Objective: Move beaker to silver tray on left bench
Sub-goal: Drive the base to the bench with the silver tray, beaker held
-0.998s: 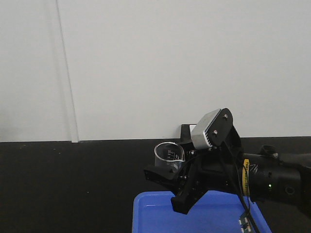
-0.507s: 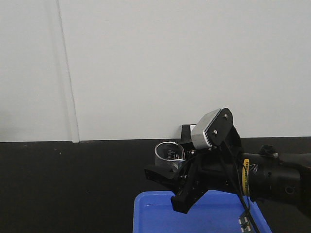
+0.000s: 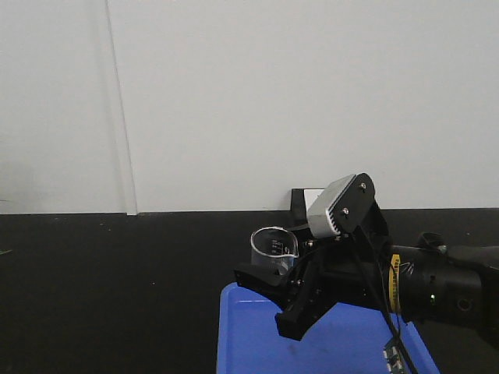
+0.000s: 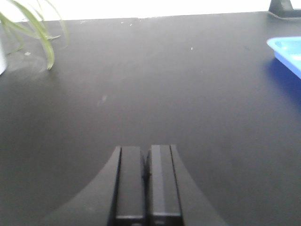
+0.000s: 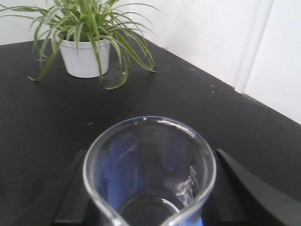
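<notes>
My right gripper point(image 3: 273, 284) is shut on the small clear glass beaker point(image 3: 272, 248) and holds it upright above the near-left corner of a bright blue tray. In the right wrist view the beaker point(image 5: 149, 169) fills the lower frame, its pouring lip toward the camera, between the two black fingers point(image 5: 70, 193). My left gripper point(image 4: 146, 169) is shut and empty, low over the black worktop point(image 4: 141, 80). The silver tray is out of view.
A bright blue plastic tray point(image 3: 242, 343) lies under the right gripper; its corner also shows in the left wrist view point(image 4: 287, 52). A potted spider plant point(image 5: 87, 40) in a white pot stands on the black bench. A small black socket box point(image 3: 300, 204) sits against the white wall.
The whole front view has shifted: the wall seam moved right and the bench edge rose in the frame. The right gripper still holds the beaker in the same place relative to the camera.
</notes>
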Motion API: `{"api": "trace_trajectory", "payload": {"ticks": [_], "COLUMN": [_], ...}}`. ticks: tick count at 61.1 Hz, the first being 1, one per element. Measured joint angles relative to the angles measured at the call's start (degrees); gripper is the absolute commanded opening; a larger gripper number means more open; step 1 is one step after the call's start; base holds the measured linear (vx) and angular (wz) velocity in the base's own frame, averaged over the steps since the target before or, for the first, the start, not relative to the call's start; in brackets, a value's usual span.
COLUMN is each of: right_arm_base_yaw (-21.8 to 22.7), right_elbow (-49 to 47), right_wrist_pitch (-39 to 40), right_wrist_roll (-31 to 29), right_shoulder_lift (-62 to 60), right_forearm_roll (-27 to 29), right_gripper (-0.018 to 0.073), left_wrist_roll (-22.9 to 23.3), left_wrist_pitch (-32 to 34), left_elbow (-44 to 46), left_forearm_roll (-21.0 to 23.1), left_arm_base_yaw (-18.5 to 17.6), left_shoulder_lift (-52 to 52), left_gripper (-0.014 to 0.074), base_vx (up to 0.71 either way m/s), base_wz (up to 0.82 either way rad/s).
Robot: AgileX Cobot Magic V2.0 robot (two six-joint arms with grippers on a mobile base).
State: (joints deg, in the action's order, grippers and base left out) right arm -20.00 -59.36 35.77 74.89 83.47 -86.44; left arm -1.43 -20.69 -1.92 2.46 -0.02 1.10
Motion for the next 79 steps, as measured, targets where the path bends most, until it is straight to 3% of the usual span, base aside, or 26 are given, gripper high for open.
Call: {"api": "trace_trajectory", "payload": {"ticks": [79], "right_arm_base_yaw": [0.0], "right_elbow": [0.0], "right_wrist_pitch": [0.0], "right_wrist_roll": [0.0], "right_shoulder_lift": [0.0], "right_forearm_roll": [0.0], "right_gripper": [-0.0011], "left_wrist_roll": [0.0], "left_wrist_pitch": [0.0], "left_elbow": [0.0], "left_forearm_roll": [0.0], "left_arm_base_yaw": [0.0], "left_shoulder_lift": [0.0], "left_gripper": [0.0001], "base_vx": [-0.32], "base_wz": [0.07]}}
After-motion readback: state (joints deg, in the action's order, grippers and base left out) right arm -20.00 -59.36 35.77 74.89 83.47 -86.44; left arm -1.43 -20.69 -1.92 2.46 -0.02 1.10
